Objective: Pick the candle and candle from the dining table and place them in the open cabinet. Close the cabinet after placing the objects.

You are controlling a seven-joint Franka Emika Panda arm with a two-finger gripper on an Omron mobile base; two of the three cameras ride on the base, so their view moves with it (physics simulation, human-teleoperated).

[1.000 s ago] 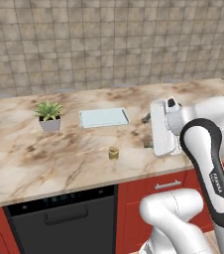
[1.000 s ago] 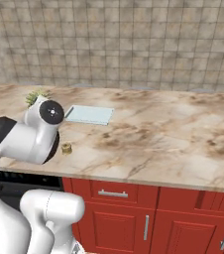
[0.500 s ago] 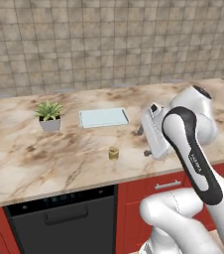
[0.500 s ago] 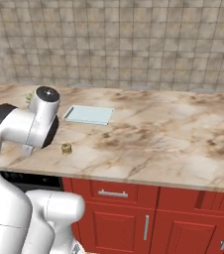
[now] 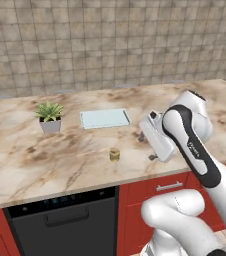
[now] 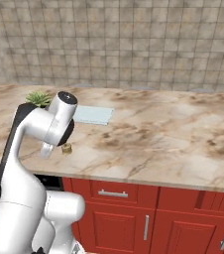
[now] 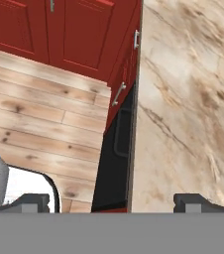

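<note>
1. Tabletop (image 5: 45, 165): long beige marble top with brown veins, red fronts and a black dishwasher panel (image 5: 60, 220) below. It carries the olive-gold stub, the plant and the board.
2. Candle, olive-gold stub (image 5: 114, 155): stands upright on the tabletop near the front edge, between the plant and the arm's hand, touched by nothing. In the right base view it sits just beside the arm's wrist (image 6: 67, 148).
3. Candle, slim pale one: not made out on the tabletop in these pictures; its whereabouts cannot be told.
4. Cabinet, red wall unit: not among the things pictured, so whether it holds anything, or stands open, cannot be told.
5. Gripper (image 5: 146, 145): hangs above the tabletop to the right of the stub, well clear of it. The hand view looks down across the tabletop's front edge to the wooden floor (image 7: 39, 129), with the two fingers (image 7: 196, 202) standing far apart and nothing between them; the fingers are spread and empty.
6. Bystanders: spiky green plant in a grey pot (image 5: 49, 116) at the left; a pale blue-grey flat board (image 5: 105, 118) behind the stub. Neither belongs to the task.
7. Progress, as a judgement: early. At least one candle is yet to be grasped, carried and stowed, and closing the doors comes after that. Nearest step in hand appears to be lining up over the stub.
</note>
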